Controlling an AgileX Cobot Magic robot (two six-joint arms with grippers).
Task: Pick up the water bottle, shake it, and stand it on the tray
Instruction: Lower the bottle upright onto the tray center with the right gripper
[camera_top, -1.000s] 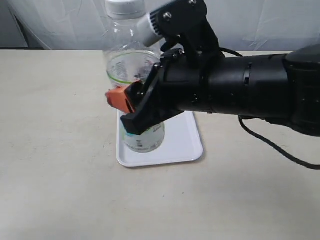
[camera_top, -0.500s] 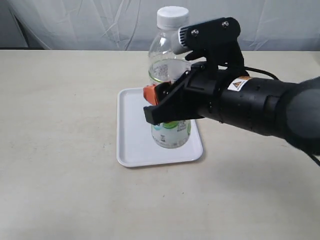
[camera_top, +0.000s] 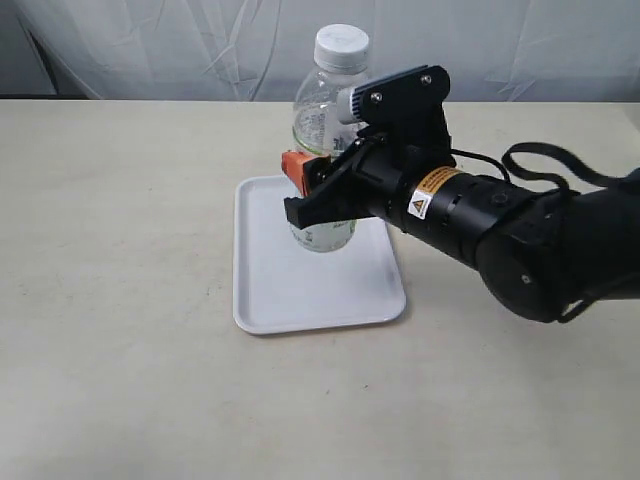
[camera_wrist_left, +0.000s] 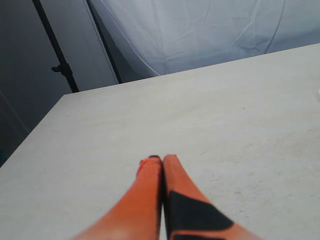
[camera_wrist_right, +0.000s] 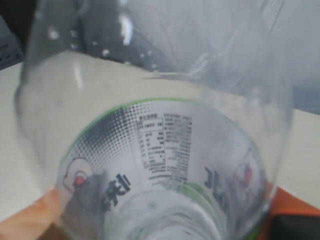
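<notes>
The left tool (camera_wrist_left: 162, 160) is seen only in its wrist view: its two orange fingers (camera_wrist_left: 145, 195) are pressed together with nothing between them, above the bare tabletop (camera_wrist_left: 225, 115). In the exterior view the white tray (camera_top: 268, 290) lies flat on the tabletop, in the middle. The bottle (camera_top: 322, 232) is over the far part of the tray, nearly upright, with its white cap (camera_top: 341, 46) on top. Its base is at the tray's surface or above it; I cannot tell if it touches. The right tool (camera_top: 298, 188) grips the bottle around its middle, with one orange-padded black finger in front and the other hidden behind it. In the right wrist view the clear bottle fills the picture. The label (camera_wrist_right: 162, 145), with dark print and a green edge, is seen through the plastic, and orange pads show at both sides. The black arm (camera_top: 500, 225) reaches in from the right.
</notes>
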